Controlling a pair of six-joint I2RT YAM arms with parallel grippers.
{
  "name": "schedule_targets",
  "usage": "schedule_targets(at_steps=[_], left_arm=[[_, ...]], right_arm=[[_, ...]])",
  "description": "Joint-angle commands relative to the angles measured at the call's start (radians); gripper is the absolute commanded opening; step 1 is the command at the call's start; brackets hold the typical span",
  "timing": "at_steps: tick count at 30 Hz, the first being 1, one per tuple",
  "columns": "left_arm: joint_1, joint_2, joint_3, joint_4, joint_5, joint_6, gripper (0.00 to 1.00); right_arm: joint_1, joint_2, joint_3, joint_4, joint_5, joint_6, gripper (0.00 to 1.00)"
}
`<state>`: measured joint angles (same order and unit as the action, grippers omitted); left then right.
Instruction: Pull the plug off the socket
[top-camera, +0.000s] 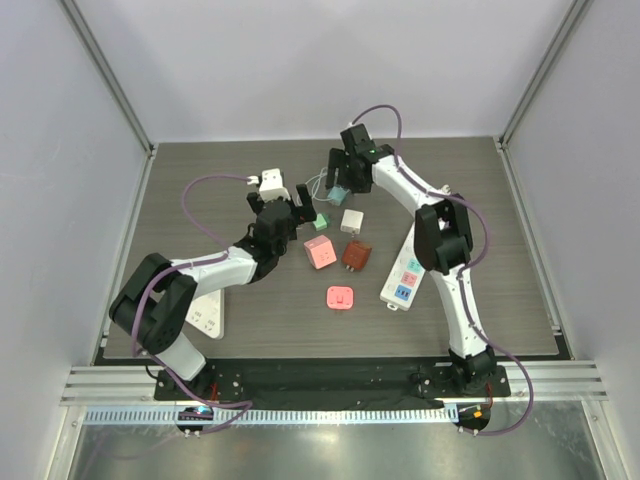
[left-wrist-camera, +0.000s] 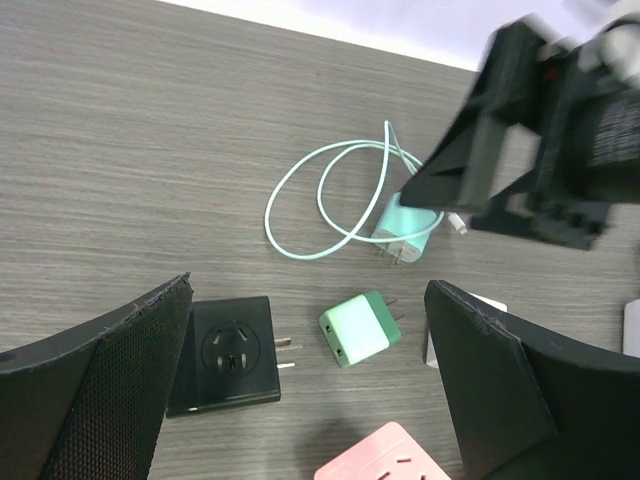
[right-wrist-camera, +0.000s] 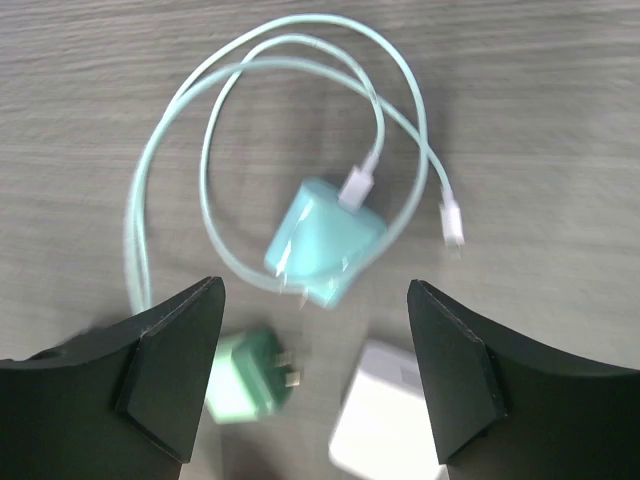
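A black socket adapter (left-wrist-camera: 222, 352) lies flat with its prongs bare, beside my left gripper's left finger. A small green plug (left-wrist-camera: 358, 328) lies loose between the open fingers of my left gripper (left-wrist-camera: 308, 287), which hovers above the table (top-camera: 290, 212). A teal charger (right-wrist-camera: 325, 243) with a coiled pale cable (right-wrist-camera: 200, 150) lies just ahead of my open right gripper (right-wrist-camera: 315, 287), which is also above the table (top-camera: 338, 180). The green plug (right-wrist-camera: 245, 385) and a white cube adapter (right-wrist-camera: 385, 420) lie below it. I see no plug seated in a socket.
A pink socket cube (top-camera: 320, 250), a dark red socket (top-camera: 356, 254), a flat pink adapter (top-camera: 340, 297) and a white cube (top-camera: 273, 183) lie mid-table. A white power strip (top-camera: 405, 275) lies right, under the right arm. Another strip (top-camera: 205, 312) lies front left.
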<state>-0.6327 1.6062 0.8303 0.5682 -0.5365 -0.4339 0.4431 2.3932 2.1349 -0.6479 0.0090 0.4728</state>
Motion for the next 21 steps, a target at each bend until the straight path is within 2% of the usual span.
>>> schedule_targets(at_steps=[1,5,7,8,9,12,14,15,18,20,21], left_arm=[[0.005,-0.046,0.01,-0.002,0.009,-0.046,1.0],[0.005,-0.101,0.016,-0.073,0.123,-0.077,1.0],[0.005,-0.133,0.032,-0.183,0.177,-0.086,1.0],[0.005,-0.181,0.029,-0.22,0.217,-0.127,1.0],[0.007,-0.204,0.001,-0.269,0.239,-0.152,1.0],[0.005,-0.332,-0.104,-0.284,0.317,-0.238,1.0],[0.007,-0.396,-0.147,-0.297,0.367,-0.253,1.0],[0.007,-0.458,-0.178,-0.327,0.415,-0.256,1.0],[0.008,-0.581,-0.235,-0.408,0.495,-0.296,1.0],[0.008,-0.652,-0.288,-0.418,0.532,-0.34,1.0],[0.007,-0.685,-0.365,-0.372,0.57,-0.364,1.0]], right_arm=[[0.009,-0.239,-0.05,-0.002,0.068,-0.042,0.79],[0.017,-0.406,-0.212,0.002,0.101,-0.051,0.8],[0.023,-0.492,-0.361,0.043,0.097,-0.048,0.8],[0.029,-0.585,-0.416,0.083,0.104,-0.046,0.8],[0.031,-0.629,-0.468,0.099,0.109,-0.043,0.8],[0.034,-0.805,-0.723,0.175,0.083,-0.002,0.8],[0.036,-0.932,-0.837,0.264,0.021,0.048,0.81],[0.036,-0.974,-0.943,0.293,0.005,0.065,0.81],[0.037,-1.101,-1.126,0.338,0.023,0.11,0.84],[0.036,-1.178,-1.234,0.413,0.029,0.162,0.85],[0.036,-1.216,-1.351,0.459,0.01,0.187,0.86]])
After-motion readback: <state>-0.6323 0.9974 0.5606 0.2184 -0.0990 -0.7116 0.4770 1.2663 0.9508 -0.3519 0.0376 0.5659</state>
